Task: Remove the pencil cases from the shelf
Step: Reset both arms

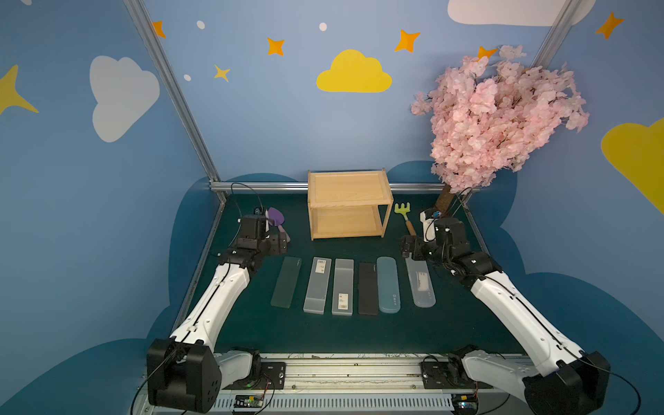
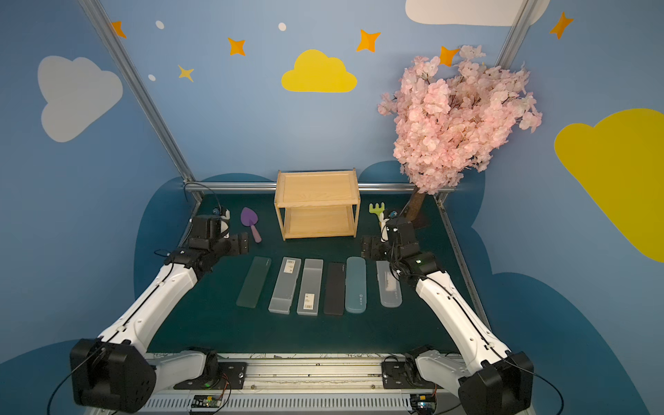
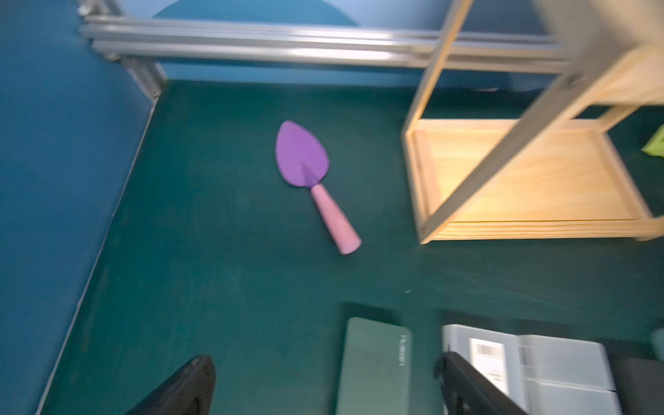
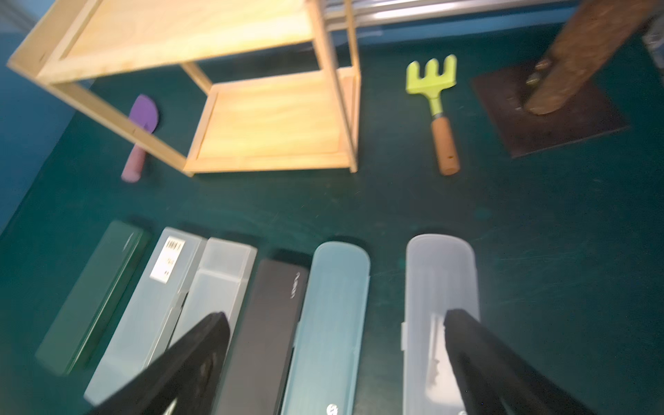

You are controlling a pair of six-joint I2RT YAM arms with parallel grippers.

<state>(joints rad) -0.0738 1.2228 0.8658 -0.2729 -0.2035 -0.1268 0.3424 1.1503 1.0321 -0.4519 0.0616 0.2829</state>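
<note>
Though wide open and empty, the left gripper point(image 1: 282, 243) hangs by the trowel point(image 3: 312, 179), at eight o'clock of the shelf point(image 1: 350, 207). Six cases point(image 2: 334, 287) lie flat on the mat point(image 1: 359, 334) at the shelf's six o'clock, none on it: green point(image 1: 286, 282), grey point(image 1: 317, 285), grey point(image 1: 342, 287), black point(image 1: 368, 289), teal point(image 1: 388, 285), clear point(image 1: 421, 287). The rake point(image 1: 405, 213) lies at the shelf's three o'clock. The right gripper point(image 4: 336, 316), spread and empty, hovers over the clear one's far end.

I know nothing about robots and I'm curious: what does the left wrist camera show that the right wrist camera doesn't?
Only the left wrist: the frame's corner and the open left gripper. Only the right wrist: the clear case, the tree base and the open right gripper. Both: the shelf, purple trowel, dark green case and labelled grey case.
</note>
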